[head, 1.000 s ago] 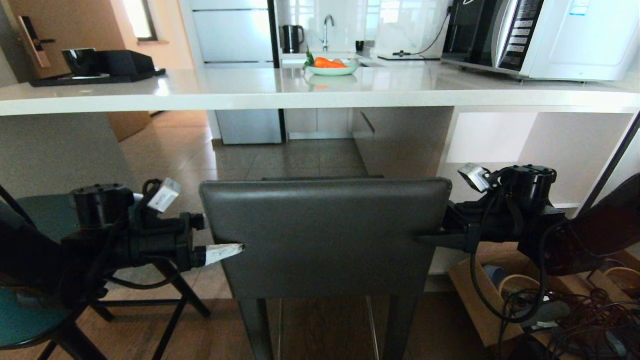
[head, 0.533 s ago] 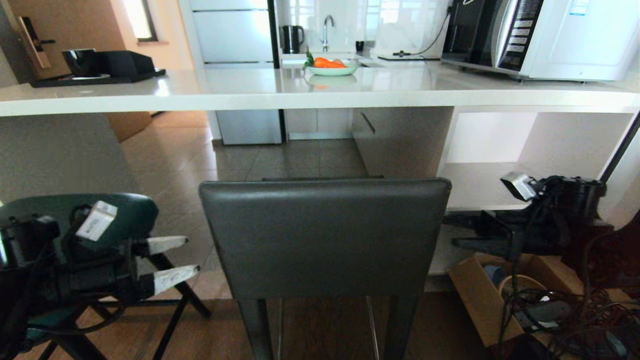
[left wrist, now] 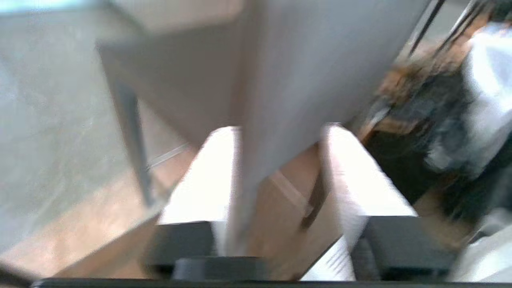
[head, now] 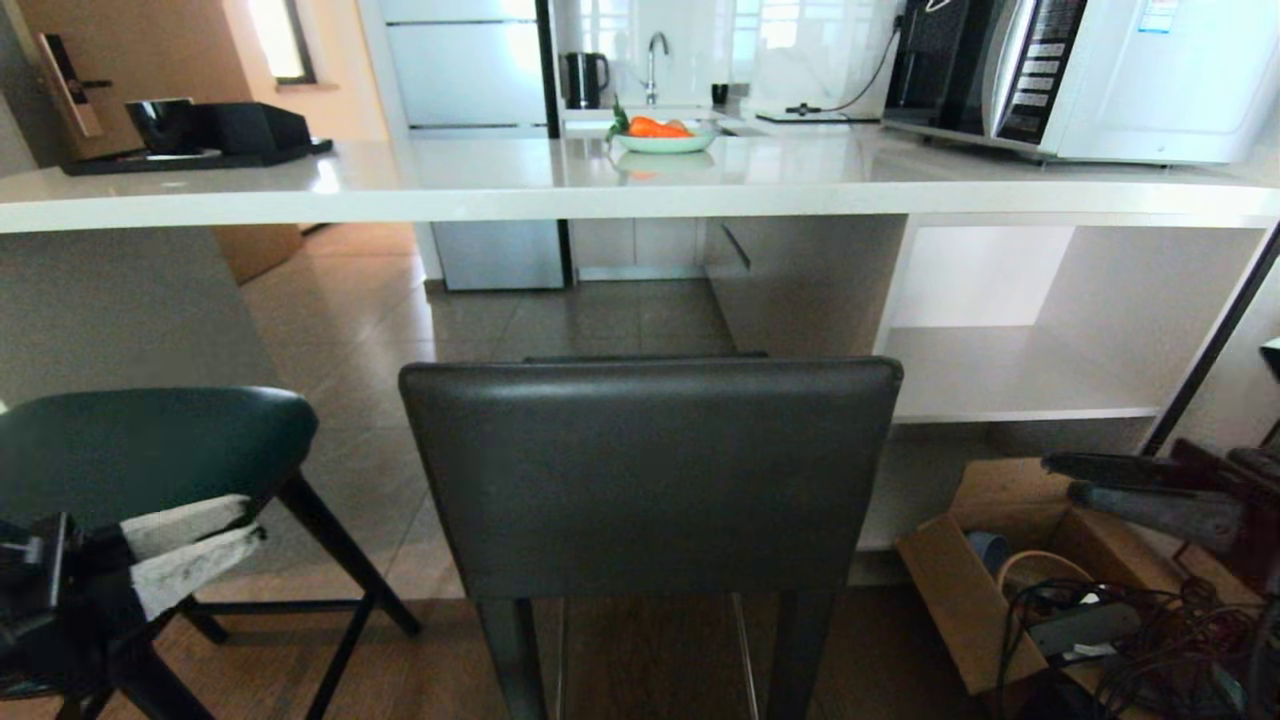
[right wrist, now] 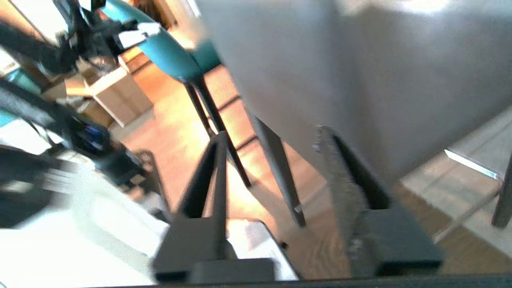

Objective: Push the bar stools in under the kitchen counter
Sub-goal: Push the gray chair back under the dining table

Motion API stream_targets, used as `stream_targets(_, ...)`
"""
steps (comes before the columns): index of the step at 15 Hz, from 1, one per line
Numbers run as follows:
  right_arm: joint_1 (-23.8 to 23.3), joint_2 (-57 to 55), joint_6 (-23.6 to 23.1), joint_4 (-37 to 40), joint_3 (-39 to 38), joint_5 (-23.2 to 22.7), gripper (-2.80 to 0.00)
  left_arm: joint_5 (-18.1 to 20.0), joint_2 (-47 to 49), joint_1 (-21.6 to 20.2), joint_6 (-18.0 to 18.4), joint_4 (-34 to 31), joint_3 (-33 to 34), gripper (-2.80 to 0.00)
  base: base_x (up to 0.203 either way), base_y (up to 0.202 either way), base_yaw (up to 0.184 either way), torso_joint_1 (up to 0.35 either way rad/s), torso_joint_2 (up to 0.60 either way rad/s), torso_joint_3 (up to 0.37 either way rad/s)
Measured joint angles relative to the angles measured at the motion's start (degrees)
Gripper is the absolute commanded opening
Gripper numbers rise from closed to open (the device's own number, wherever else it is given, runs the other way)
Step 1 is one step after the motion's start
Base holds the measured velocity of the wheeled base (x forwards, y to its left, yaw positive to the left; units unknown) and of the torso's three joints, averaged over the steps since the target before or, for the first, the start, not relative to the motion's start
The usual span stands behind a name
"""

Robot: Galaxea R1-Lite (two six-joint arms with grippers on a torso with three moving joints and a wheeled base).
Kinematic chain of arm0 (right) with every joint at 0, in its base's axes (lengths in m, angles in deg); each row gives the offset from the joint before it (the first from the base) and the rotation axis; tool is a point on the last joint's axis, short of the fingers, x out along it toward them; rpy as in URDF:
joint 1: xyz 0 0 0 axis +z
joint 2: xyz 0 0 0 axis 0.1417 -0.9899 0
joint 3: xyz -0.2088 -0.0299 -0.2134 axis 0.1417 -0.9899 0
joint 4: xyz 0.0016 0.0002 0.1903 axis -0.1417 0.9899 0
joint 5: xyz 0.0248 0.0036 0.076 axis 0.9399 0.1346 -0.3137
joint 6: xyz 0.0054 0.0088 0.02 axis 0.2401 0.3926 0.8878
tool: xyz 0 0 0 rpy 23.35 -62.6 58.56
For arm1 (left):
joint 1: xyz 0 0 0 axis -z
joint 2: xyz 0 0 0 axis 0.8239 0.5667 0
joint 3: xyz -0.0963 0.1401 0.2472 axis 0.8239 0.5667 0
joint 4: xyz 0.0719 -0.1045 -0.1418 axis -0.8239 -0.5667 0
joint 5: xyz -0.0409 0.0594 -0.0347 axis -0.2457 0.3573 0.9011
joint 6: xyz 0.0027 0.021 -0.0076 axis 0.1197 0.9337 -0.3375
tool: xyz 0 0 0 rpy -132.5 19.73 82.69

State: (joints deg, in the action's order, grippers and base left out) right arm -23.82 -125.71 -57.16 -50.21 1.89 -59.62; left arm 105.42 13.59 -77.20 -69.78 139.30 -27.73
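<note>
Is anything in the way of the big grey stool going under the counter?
Nothing that I can see. The grey stool stands right in front of the kitchen counter, and the gap under the top shows only floor. The teal stool stands off to its left, and the cardboard box sits low on its right, both beside its path.

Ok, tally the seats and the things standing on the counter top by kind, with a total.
Bar stools: 2 (dark grey stool, teal stool)
Microwaves: 1 (microwave)
Bowls of carrots: 1 (bowl)
Black trays with dark items: 1 (tray)
Total: 5
</note>
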Motion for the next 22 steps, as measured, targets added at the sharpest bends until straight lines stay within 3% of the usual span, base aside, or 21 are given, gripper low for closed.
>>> stream_targets(3, -2.37, 18.70, 19.09, 0.31, 0.65, -0.12, -2.80, 0.44, -17.43, 3.69, -19.20, -6.42, -4.77, -2.80, 0.000, 0.000, 0.000, 0.000, 0.00, 0.000)
stream_targets(5, -3.49, 29.77, 35.48, 0.46, 3.50, -2.28, -2.80, 2.75, -26.50, 6.65, -31.15, -17.92, -14.01, -2.80, 0.000, 0.000, 0.000, 0.000, 0.00, 0.000)
stream_targets(7, -4.07, 38.07, 50.02, 0.55, 7.50, -5.14, -2.80, 5.90, -32.66, 9.65, -36.88, -33.27, -23.64, -2.80, 0.000, 0.000, 0.000, 0.000, 0.00, 0.000)
stream_targets(9, -3.36, 44.95, 64.60, 0.40, 12.67, -6.37, -2.80, 9.58, -37.48, 15.37, -39.13, -47.16, -29.65, -2.80, 0.000, 0.000, 0.000, 0.000, 0.00, 0.000)
stream_targets(11, 0.76, 49.76, 74.27, 0.52, 16.09, -6.73, -2.80, 11.80, -40.10, 23.15, -41.04, -56.70, -34.46, -2.80, 0.000, 0.000, 0.000, 0.000, 0.00, 0.000)
stream_targets(12, 2.03, 51.67, 76.25, 0.53, 17.07, -6.79, -2.80, 11.91, -41.04, 24.85, -41.44, -59.10, -35.68, -2.80, 0.000, 0.000, 0.000, 0.000, 0.00, 0.000)
stream_targets(15, 8.37, 57.33, 80.14, 0.59, 19.03, -6.81, -2.80, 13.29, -46.49, 24.66, -42.24, -61.91, -37.17, -2.80, 0.000, 0.000, 0.000, 0.000, 0.00, 0.000)
stream_targets(17, 13.59, 60.52, 86.49, 0.53, 23.01, -6.79, -2.80, 15.21, -49.91, 27.02, -43.14, -64.84, -38.76, -2.80, 0.000, 0.000, 0.000, 0.000, 0.00, 0.000)
stream_targets(19, 14.77, 65.21, 91.00, 0.59, 23.87, -6.79, -2.80, 14.03, -51.63, 27.53, -43.08, -67.96, -40.37, -2.80, 0.000, 0.000, 0.000, 0.000, 0.00, 0.000)
stream_targets(22, 15.46, 72.46, 95.07, 0.99, 20.14, -6.79, -2.80, 9.63, -52.85, 25.59, -42.98, -67.24, -41.25, -2.80, 0.000, 0.000, 0.000, 0.000, 0.00, 0.000)
